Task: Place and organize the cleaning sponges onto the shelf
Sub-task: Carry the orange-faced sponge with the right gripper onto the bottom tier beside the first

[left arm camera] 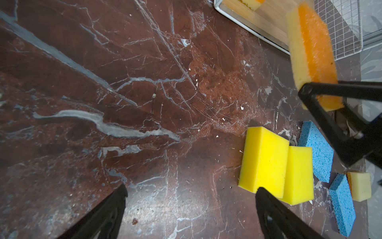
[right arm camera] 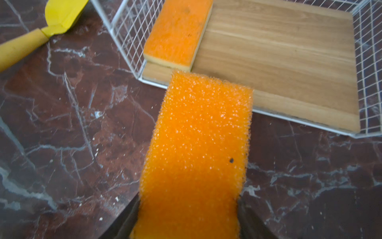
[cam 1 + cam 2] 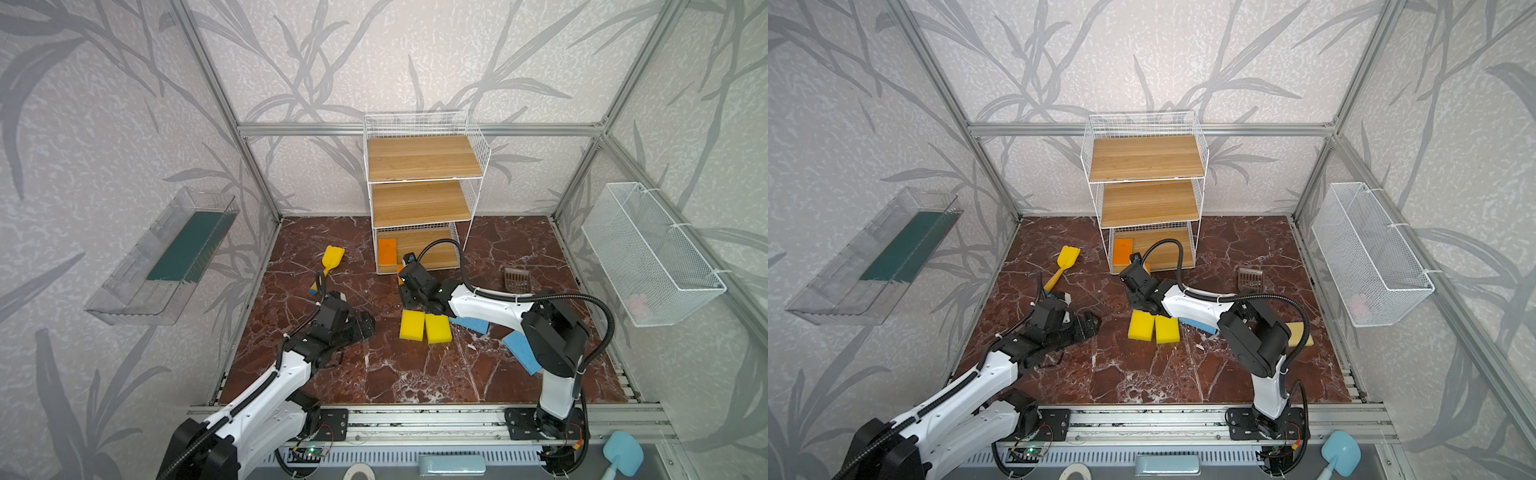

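The white wire shelf (image 3: 424, 158) (image 3: 1144, 158) stands at the back, with one orange sponge (image 3: 387, 251) (image 2: 177, 33) lying on the left of its bottom board. My right gripper (image 2: 188, 207) (image 3: 409, 276) is shut on a second orange-and-beige sponge (image 2: 198, 144) (image 1: 312, 55), held just in front of that bottom board. Two yellow sponges (image 3: 412, 325) (image 3: 437, 328) lie side by side on the floor, two blue ones (image 1: 317, 151) (image 1: 342, 207) to their right, and a beige-faced one (image 3: 1298, 332) further right. My left gripper (image 3: 365, 326) (image 1: 192, 190) hovers open and empty left of the yellow pair.
A yellow toy shovel (image 3: 330, 259) lies left of the shelf, and a brown slotted scoop (image 3: 516, 279) to its right. A clear tray (image 3: 166, 257) hangs on the left wall, a white mesh basket (image 3: 652, 253) on the right wall.
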You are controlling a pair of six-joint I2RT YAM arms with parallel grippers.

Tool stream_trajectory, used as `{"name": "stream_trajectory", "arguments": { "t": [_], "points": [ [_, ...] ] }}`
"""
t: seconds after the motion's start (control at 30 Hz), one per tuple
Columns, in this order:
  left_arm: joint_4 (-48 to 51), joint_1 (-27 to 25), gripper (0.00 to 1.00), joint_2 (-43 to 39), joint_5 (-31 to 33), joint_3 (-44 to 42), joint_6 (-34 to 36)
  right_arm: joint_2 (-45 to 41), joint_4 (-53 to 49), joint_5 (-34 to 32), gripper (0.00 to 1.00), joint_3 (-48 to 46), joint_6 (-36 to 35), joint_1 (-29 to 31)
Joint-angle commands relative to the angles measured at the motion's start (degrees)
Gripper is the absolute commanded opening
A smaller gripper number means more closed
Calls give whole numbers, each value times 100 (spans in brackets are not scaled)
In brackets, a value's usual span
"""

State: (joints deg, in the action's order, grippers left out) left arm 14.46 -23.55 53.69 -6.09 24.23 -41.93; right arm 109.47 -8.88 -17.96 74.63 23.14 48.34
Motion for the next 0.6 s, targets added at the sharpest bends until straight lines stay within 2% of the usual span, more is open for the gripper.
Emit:
{"name": "stream_trajectory", "arguments": {
  "t": [0.0, 0.17, 0.57],
  "points": [
    [-232, -3, 99, 166, 101, 135, 164, 267, 313, 164, 63, 204, -214, -272],
    [-360, -5, 99, 520, 179, 262, 188, 567, 877, 353, 63, 297, -596, -510],
    [-613, -48, 97, 1176, 284, 415, 229, 1169, 2320, 670, 63, 252, -834, -865]
  ]
}}
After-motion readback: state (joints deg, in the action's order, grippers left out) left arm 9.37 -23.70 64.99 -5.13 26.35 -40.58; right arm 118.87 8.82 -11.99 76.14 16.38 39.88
